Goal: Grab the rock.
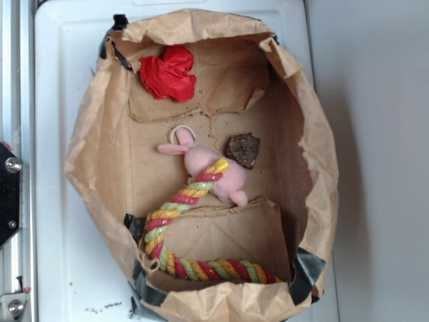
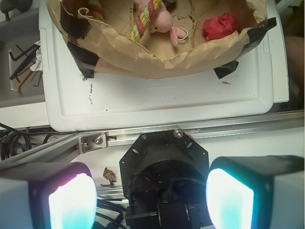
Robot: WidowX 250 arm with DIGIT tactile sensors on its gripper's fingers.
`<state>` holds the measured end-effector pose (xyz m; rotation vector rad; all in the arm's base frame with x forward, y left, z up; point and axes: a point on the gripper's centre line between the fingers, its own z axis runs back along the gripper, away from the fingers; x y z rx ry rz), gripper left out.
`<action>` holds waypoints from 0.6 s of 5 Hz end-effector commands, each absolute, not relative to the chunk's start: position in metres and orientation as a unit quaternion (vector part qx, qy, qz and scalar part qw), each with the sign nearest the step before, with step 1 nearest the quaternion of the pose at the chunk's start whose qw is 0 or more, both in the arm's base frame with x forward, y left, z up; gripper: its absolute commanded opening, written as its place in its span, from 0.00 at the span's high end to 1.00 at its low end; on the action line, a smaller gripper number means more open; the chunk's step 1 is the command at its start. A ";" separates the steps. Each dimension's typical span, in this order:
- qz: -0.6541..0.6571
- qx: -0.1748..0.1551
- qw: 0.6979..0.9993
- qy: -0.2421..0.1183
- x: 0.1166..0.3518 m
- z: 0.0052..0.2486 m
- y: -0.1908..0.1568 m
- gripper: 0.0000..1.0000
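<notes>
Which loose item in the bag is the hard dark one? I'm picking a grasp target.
The rock, a rough brown-grey lump beside the pink plush toy, unlike the red paper ball.

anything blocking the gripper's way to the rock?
The gripper is outside the paper bag, so the bag's near wall must be cleared first. Inside, the rock lies uncovered; the pink plush toy sits close beside it, the rope draped over the toy.

dark brown speckled rock, pink plush toy, red paper ball, striped rope
</notes>
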<state>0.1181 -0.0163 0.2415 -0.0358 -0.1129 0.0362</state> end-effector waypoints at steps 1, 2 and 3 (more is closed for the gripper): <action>0.018 -0.018 0.998 -0.056 0.118 0.242 -0.016 0.00; 0.046 -0.045 0.994 -0.086 0.166 0.292 -0.066 0.00; 0.103 -0.053 0.988 -0.100 0.192 0.247 -0.026 0.00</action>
